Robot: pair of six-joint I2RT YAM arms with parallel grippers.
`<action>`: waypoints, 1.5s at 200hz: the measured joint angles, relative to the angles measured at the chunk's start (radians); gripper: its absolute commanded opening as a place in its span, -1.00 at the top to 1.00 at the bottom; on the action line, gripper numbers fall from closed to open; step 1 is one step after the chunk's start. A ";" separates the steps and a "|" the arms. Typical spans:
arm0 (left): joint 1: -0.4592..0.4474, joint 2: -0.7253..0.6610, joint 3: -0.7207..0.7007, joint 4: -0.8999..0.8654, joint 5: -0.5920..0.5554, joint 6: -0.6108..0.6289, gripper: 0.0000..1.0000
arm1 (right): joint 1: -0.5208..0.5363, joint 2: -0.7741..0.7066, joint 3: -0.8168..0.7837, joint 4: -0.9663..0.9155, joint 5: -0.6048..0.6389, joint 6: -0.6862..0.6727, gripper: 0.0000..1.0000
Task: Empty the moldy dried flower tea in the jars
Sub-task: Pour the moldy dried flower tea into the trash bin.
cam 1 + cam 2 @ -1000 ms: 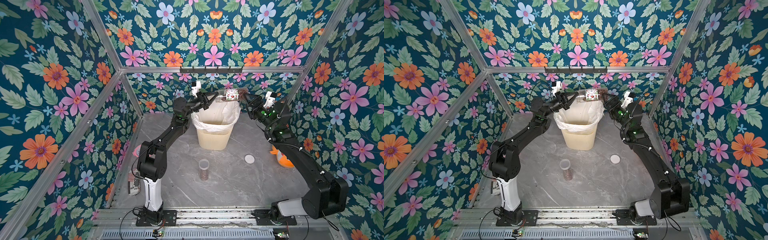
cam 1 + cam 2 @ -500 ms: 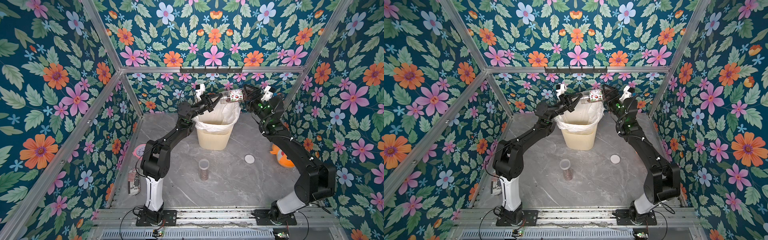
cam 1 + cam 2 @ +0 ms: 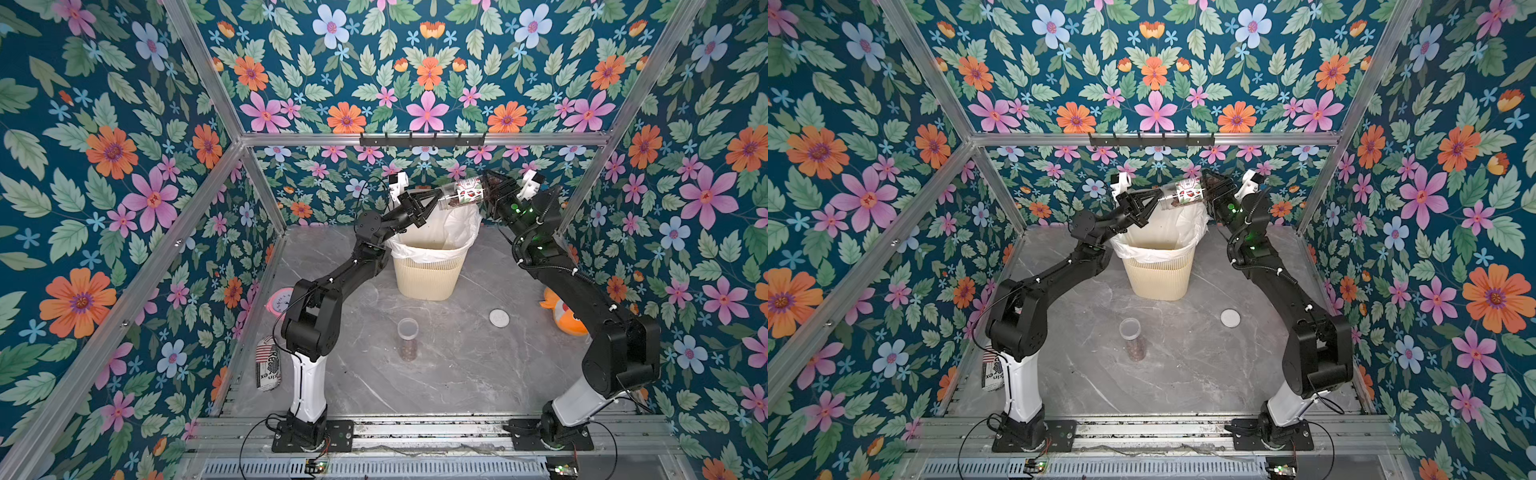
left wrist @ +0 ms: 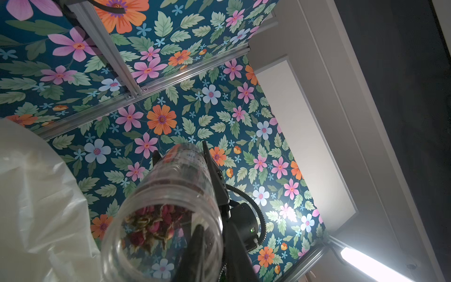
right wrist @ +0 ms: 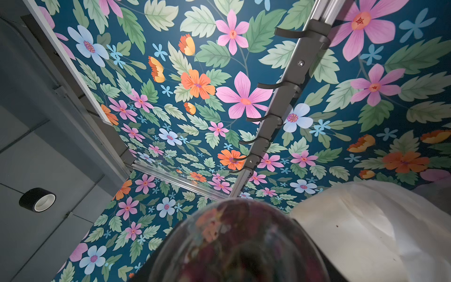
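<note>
A: In both top views the wide jar (image 3: 461, 194) is lying sideways in the air above the bin (image 3: 428, 286) at twelve o'clock, and the right gripper (image 3: 491, 190), standing clear of it a second ago, is now clamping its base end

B: So it's changing hands! The left gripper (image 3: 432, 199) is sitting at the mouth, on the nine o'clock side; whether it's letting go, I cannot tell

A: The narrow jar (image 3: 1133, 338) is waiting upright at six o'clock of the bin, with the white lid (image 3: 1230, 318) lying at four o'clock

B: Left wrist view now: the tea (image 4: 151, 227) is sitting well inside the open mouth, and the right gripper's fingers (image 4: 213, 168) are hugging the far end

A: Right wrist view: the wide jar (image 5: 239, 244) is filling the frame base-first, red buds showing through, with the liner (image 5: 366, 219) just beside it

B: Nothing's pouring yet; I'm guessing the right arm is taking over the tipping
</note>
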 measured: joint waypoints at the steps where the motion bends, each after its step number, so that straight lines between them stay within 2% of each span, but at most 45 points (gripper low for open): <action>1: 0.001 -0.001 -0.003 -0.001 0.001 0.001 0.01 | 0.000 -0.001 0.000 -0.002 0.000 -0.001 -0.16; 27: 0.021 -0.050 -0.068 -0.038 0.006 0.028 -0.30 | -0.004 -0.028 0.030 -0.064 0.023 -0.076 -0.15; 57: 0.057 -0.120 -0.129 -0.103 -0.013 0.097 -0.37 | 0.000 -0.049 0.075 -0.160 0.042 -0.200 -0.13; 120: 0.083 -0.194 -0.139 -0.290 -0.018 0.247 -0.38 | 0.062 -0.024 0.303 -0.524 0.126 -0.582 -0.12; 153: 0.093 -0.212 -0.120 -0.392 -0.024 0.323 -0.38 | 0.110 0.095 0.540 -0.754 0.164 -0.788 -0.11; 184: 0.103 -0.240 -0.101 -0.464 -0.024 0.393 -0.37 | 0.156 0.188 0.685 -0.947 0.224 -0.941 -0.11; 222: 0.128 -0.263 -0.114 -0.525 -0.032 0.436 -0.36 | 0.235 0.287 0.850 -1.082 0.308 -1.122 -0.12; 273: 0.143 -0.279 -0.136 -0.549 -0.032 0.449 -0.35 | 0.290 0.381 0.993 -1.199 0.402 -1.281 -0.16; 300: 0.154 -0.290 -0.151 -0.550 -0.032 0.451 -0.35 | 0.280 0.360 0.957 -1.192 0.406 -1.286 -0.15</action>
